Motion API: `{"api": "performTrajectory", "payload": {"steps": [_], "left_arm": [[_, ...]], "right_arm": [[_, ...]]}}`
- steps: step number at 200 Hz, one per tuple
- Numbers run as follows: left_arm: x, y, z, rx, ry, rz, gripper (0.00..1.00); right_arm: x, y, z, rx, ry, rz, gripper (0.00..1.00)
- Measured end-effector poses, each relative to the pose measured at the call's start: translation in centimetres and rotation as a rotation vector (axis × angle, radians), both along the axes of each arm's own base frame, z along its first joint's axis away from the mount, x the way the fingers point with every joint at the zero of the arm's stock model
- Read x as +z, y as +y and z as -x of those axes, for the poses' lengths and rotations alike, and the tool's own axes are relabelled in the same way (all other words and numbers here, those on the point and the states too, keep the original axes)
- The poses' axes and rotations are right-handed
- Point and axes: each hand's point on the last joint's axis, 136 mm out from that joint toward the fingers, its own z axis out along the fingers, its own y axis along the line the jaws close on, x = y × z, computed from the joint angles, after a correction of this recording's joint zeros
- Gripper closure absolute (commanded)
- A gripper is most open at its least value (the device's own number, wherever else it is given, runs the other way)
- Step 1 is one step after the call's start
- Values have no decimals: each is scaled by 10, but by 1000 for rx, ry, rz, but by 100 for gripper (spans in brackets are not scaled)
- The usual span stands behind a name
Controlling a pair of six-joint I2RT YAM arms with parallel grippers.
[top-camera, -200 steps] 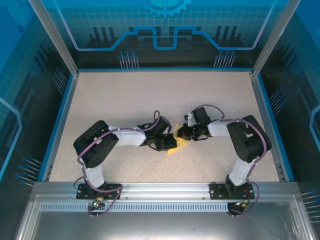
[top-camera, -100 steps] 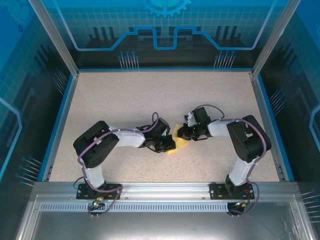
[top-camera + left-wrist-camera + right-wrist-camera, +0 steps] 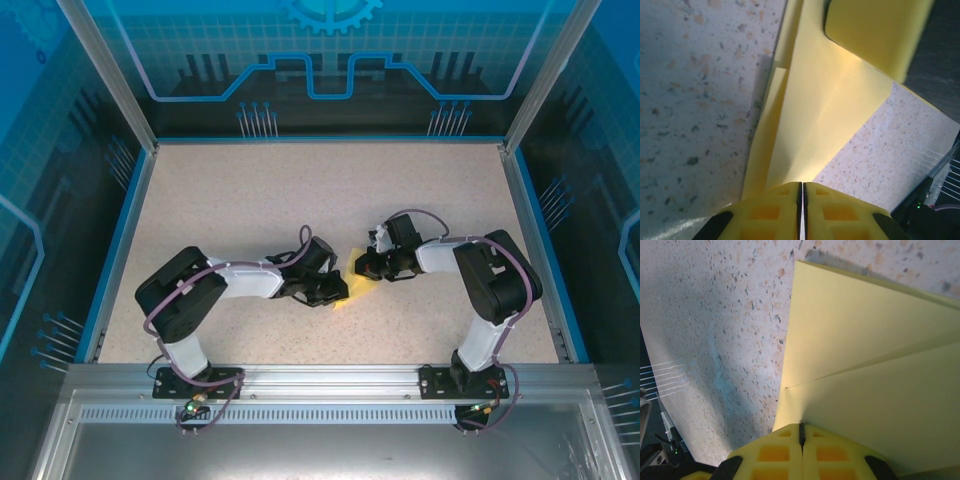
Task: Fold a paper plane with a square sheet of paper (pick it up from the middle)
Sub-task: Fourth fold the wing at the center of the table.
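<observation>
The square sheet of paper is pale yellow and folded into a narrow layered strip; most of it is hidden between the two grippers near the table's middle. My left gripper comes in from the left and is shut on one end of the sheet. In the left wrist view the folded sheet runs up from my shut left gripper to one of the right gripper's fingers, which lies on the far end. My right gripper is shut on the other end. In the right wrist view the creased sheet meets my shut right gripper.
The speckled beige table has a blue rim and an aluminium frame around it. Both arm bases stand at the near edge. Open tabletop lies behind and to both sides of the grippers.
The left arm's elbow and shoulder links have swung a little to the left, while its gripper stays at the paper. The right arm has not visibly moved.
</observation>
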Motion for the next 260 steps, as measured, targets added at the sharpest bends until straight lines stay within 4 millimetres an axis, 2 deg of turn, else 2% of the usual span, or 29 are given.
{"api": "performTrajectory", "payload": {"steps": [143, 260], "left_arm": [[-10, 13, 13, -24, 32, -60, 89], [-15, 20, 12, -9, 30, -99, 90]], "right_arm": [[-1, 1, -1, 3, 8, -8, 97], [-1, 2, -1, 7, 13, -16, 97]]}}
